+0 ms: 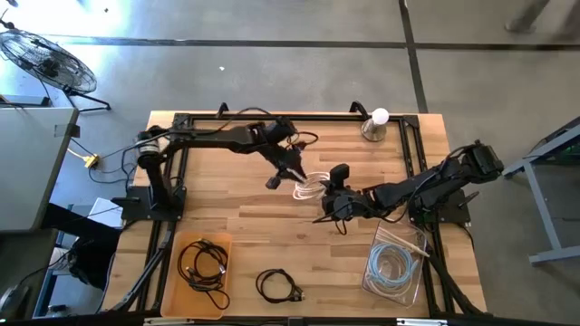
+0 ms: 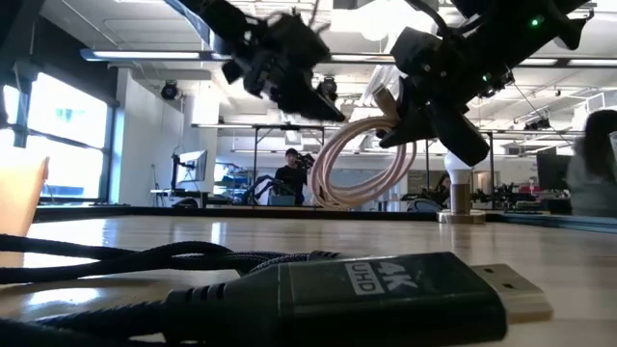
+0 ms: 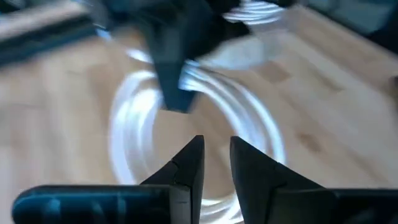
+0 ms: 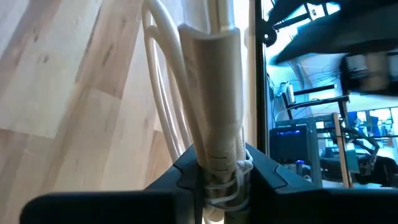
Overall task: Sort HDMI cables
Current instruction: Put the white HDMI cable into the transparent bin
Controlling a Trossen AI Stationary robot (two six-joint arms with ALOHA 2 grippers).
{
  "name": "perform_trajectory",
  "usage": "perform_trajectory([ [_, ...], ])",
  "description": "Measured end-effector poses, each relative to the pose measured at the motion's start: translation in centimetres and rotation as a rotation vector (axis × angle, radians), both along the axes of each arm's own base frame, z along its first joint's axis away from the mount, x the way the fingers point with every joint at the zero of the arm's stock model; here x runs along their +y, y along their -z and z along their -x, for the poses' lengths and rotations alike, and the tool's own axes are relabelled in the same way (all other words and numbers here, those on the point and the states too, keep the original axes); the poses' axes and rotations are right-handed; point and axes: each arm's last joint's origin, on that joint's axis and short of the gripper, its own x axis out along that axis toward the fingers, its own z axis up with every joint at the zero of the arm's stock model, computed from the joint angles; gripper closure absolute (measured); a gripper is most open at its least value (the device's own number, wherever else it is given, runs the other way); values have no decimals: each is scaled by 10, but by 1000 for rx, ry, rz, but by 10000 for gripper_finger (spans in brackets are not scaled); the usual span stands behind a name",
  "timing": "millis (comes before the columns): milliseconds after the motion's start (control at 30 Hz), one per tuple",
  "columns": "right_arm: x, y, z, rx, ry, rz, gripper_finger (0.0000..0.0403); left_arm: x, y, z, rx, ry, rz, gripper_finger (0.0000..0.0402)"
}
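Both arms meet over the middle of the wooden table (image 1: 272, 226). A cream HDMI cable coil (image 2: 359, 164) hangs in the air there, clear of the tabletop in the low view.

Right gripper (image 4: 217, 177): clamped on the cream coil at its plug end. The right wrist view shows the plug body and several cable strands pinched between the two fingers. In the high view this gripper (image 1: 333, 201) sits at about 3 o'clock from the coil (image 1: 308, 187).

Left gripper (image 3: 216, 163): jaws narrowly parted, nothing between them. The left wrist view shows the coil (image 3: 205, 106) lying beyond the fingertips, apart from them. In the high view this gripper (image 1: 288, 172) is at about 10 o'clock from the coil, just beside it.

Other cables:
- A black coil (image 1: 279, 286) lies loose on the table near the front edge, at roughly 6 o'clock from the table centre. Its plug (image 2: 386, 294) fills the foreground of the low view.
- Black coils lie in an orange tray (image 1: 174, 272) at about 7 o'clock.
- Pale bluish-white coils (image 1: 391, 264) lie in a clear tray (image 1: 410, 288) at about 5 o'clock.

A small lamp-like object with a white globe (image 1: 375, 123) stands at the far edge, about 1 o'clock.
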Motion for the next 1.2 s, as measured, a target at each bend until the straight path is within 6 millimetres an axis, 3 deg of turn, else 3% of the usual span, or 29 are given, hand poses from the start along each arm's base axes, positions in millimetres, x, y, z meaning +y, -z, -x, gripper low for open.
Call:
perform_trajectory([
  [267,3,-1,0,-23,15,12,342,-18,-56,25,-82,-163,-343,327],
  [467,21,-25,-5,-105,-3,25,342,-35,-66,40,20,-258,-528,327],
  [633,45,-70,5,-208,-7,-50,342,-43,-61,44,100,-235,-538,327],
  [933,86,-158,61,-382,5,-320,342,-51,-36,52,196,-141,-478,327],
  [1100,114,-199,91,-400,-147,-627,342,-52,-19,57,241,-121,-465,327],
  [1200,131,-220,109,-403,-272,-690,342,-53,-10,60,268,-105,-444,327],
])
